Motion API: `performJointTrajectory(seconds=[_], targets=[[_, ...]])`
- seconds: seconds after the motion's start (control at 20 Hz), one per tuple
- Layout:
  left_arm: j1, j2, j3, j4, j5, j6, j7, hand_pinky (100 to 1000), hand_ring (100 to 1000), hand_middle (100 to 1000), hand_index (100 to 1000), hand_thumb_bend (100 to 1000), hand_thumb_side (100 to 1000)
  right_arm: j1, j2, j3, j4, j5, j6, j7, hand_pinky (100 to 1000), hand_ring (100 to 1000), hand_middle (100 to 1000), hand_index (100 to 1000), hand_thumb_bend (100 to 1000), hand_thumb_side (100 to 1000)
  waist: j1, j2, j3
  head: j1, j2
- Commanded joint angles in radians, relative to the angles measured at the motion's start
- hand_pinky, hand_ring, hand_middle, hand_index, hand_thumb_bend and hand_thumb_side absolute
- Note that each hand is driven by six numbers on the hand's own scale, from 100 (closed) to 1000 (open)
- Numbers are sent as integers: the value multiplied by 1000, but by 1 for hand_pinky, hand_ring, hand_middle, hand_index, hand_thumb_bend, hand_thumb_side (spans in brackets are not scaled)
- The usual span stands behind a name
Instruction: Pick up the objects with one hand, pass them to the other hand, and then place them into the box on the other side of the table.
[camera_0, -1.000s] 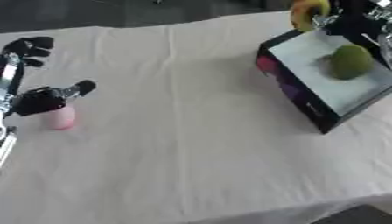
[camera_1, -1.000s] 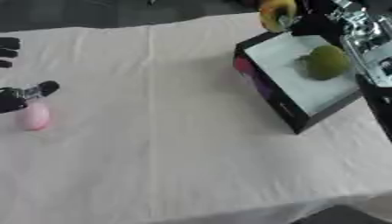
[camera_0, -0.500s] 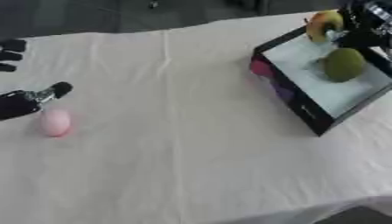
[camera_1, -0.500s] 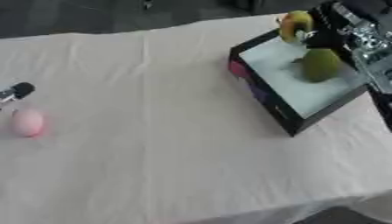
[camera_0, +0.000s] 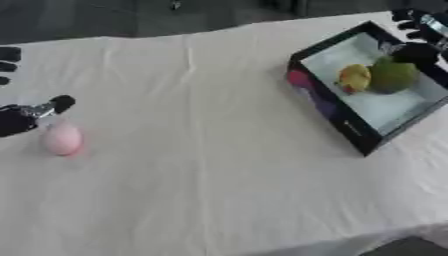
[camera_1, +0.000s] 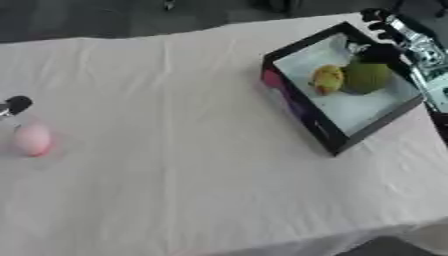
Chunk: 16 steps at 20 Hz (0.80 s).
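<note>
Your cream-covered table (camera_0: 219, 165), black box (camera_1: 325, 135) at its right holding a green fruit (camera_1: 366, 77) touching a yellow one (camera_1: 327, 79), your right hand (camera_1: 391, 35) above its far corner, fingers spread, empty, your left hand (camera_0: 24, 116) at the left edge, fingers relaxed, just beside the pink egg-shaped object (camera_0: 62, 139).

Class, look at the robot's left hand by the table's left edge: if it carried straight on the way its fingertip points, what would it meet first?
The left hand points rightward, just above the pink object. Straight on, it probably passes that and meets only bare cloth; depth is unclear.

No readable text (box (camera_0: 350, 131) print blurred).
</note>
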Motion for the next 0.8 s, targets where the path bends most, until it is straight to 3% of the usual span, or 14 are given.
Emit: performJointTrajectory(seconds=[0.05, 0.25, 0.45, 0.65, 0.8], targets=[[-11, 50, 28, -5, -1, 16, -27, 758, 781, 744, 833, 775, 431, -9, -37, -23, -34, -55, 11, -35, 934, 943, 923, 942, 100, 270, 0, -26, 2, 18, 1], [-37, 85, 65, 38, 29, 63, -144, 774, 798, 757, 840, 728, 436, -5, -31, -33, -112, -226, 31, -96, 943, 948, 929, 946, 100, 496, 6, -29, 5, 53, 8], [-94, 137, 89, 140, 68, 114, -335, 787, 809, 768, 848, 756, 424, -6, -31, -29, -180, -307, 44, -116, 943, 946, 928, 943, 100, 495, 9, -32, 8, 71, 12], [-155, 193, 55, 233, 53, 122, -543, 815, 826, 772, 844, 801, 350, -10, -28, -22, -219, -331, 65, -114, 941, 943, 923, 937, 100, 483, 11, -34, 7, 81, 14], [-191, 206, 18, 264, -18, 110, -670, 838, 831, 771, 834, 806, 291, -15, -20, -17, -229, -330, 75, -112, 940, 940, 920, 933, 100, 480, 10, -34, 8, 89, 15]])
